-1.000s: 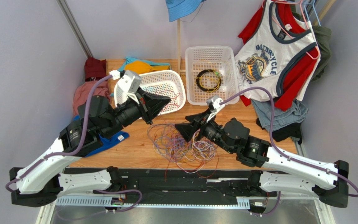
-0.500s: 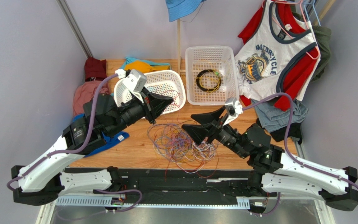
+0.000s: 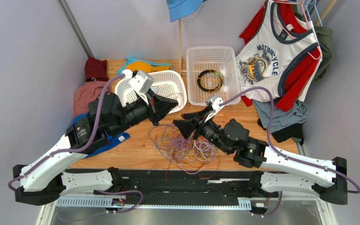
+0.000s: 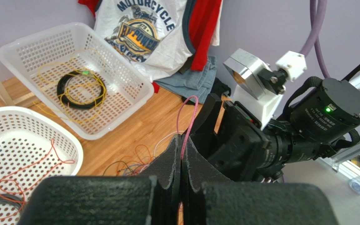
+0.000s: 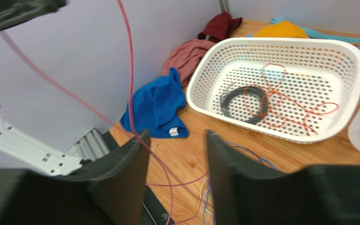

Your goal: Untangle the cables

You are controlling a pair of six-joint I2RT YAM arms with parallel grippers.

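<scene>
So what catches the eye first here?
A messy knot of coloured cables lies on the wooden table. The left gripper is shut on one pink cable; the right gripper is open. A motorcycle shirt hangs at the far right.

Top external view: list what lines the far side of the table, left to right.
maroon cloth → oval white basket → rectangular white basket → hanging motorcycle tank top
</scene>
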